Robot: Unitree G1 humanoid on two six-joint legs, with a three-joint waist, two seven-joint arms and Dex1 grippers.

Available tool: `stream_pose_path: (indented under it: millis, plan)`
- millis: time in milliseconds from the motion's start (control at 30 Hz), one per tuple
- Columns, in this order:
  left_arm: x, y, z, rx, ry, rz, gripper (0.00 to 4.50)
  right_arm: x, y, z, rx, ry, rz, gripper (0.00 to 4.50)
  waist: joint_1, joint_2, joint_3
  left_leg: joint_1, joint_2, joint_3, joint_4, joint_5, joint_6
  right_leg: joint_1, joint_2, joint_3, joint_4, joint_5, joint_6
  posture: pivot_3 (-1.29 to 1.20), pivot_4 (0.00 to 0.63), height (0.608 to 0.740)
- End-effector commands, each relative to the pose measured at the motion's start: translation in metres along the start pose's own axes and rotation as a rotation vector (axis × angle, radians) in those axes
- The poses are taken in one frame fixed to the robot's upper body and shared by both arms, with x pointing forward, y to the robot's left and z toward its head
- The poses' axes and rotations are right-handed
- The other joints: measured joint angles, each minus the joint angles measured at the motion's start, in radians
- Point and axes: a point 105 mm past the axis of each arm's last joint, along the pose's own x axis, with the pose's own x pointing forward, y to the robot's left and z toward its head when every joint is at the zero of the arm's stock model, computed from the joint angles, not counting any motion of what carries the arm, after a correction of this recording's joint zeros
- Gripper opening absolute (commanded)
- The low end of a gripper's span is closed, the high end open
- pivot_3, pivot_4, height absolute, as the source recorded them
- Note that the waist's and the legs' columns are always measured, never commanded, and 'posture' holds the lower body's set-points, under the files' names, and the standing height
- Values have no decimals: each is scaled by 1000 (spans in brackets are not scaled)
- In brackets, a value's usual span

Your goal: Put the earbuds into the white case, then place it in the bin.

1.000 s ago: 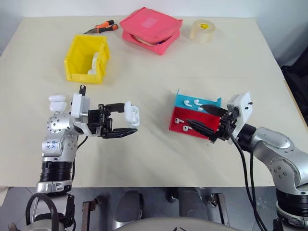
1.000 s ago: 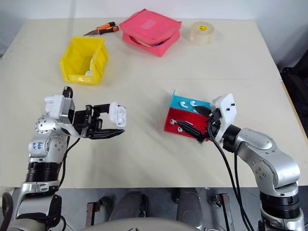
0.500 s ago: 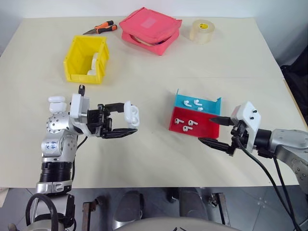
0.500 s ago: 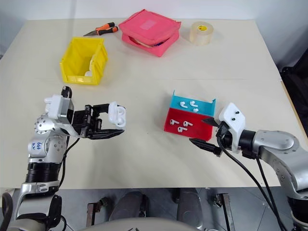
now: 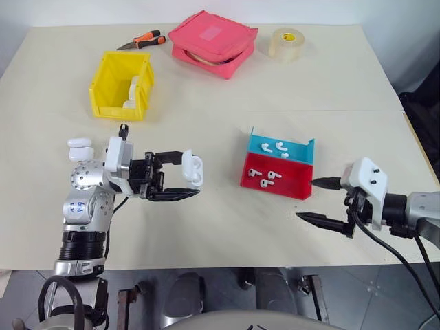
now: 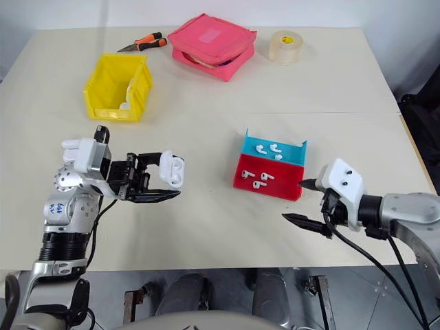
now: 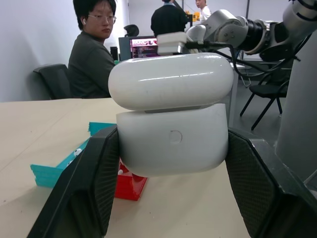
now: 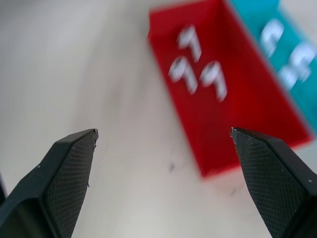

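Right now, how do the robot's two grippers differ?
The left gripper is shut on a white case with its lid ajar; the right gripper is open and empty. The left one is far from the red tray, while the right one is just beside that tray's near corner. Both have two black fingers.

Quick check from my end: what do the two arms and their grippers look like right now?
Both arms are silver metal with black joint bands. Each wrist carries a white camera block and black cables. The left gripper and right gripper have two black, textured fingers. The left arm bears blue handwriting.
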Motion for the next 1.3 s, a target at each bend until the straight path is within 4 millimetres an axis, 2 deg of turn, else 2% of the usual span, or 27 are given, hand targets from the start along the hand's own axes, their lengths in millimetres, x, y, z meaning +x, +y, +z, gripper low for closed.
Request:
stream_pose_path:
  millis: [33, 133, 167, 200, 300, 600, 1300]
  plan:
    - [2, 1, 7, 24, -34, -5, 2793, 10, 6, 16, -21, -31, 18, 4500, 0, 0, 0, 0, 0, 0, 0, 0, 0, 0, 0, 0, 0, 0, 0, 0, 150, 740]
    - [2, 0, 6, 24, -38, -1, 2793, 25, 8, 21, -41, 16, 46, 4500, 0, 0, 0, 0, 0, 0, 0, 0, 0, 0, 0, 0, 0, 0, 0, 0, 150, 740]
    - [3, 0, 5, 25, -40, 0, 2793, 30, 8, 22, -46, 30, 48, 4088, 0, 0, 0, 0, 0, 0, 0, 0, 0, 0, 0, 0, -1, 0, 0, 0, 150, 740]
    - [3, 0, 5, 26, -41, 2, 2793, 34, 7, 23, -50, 43, 52, 3921, 0, 0, 0, 0, 0, 0, 0, 0, 0, 0, 0, 0, -1, 0, 0, 0, 150, 740]
    - [4, 0, 5, 27, -46, 6, 2793, 42, 10, 28, -73, 71, 74, 2902, 2, 0, 0, 0, 0, -1, 1, 0, 0, 0, 0, -1, -1, 0, 0, 0, 150, 740]
    - [6, -4, 3, 29, -58, 15, 2793, 61, 15, 36, -122, 189, 149, 2902, -2, 0, 0, 0, 0, -1, 1, 0, 0, -1, 0, -1, -2, 1, 0, 0, 150, 740]
    - [7, -12, 3, 32, -59, 46, 2793, 87, -6, 29, -209, 298, 150, 2902, -7, 0, 0, 0, 0, -1, 1, 0, 0, -1, 0, -1, -2, 1, 1, 0, 150, 740]
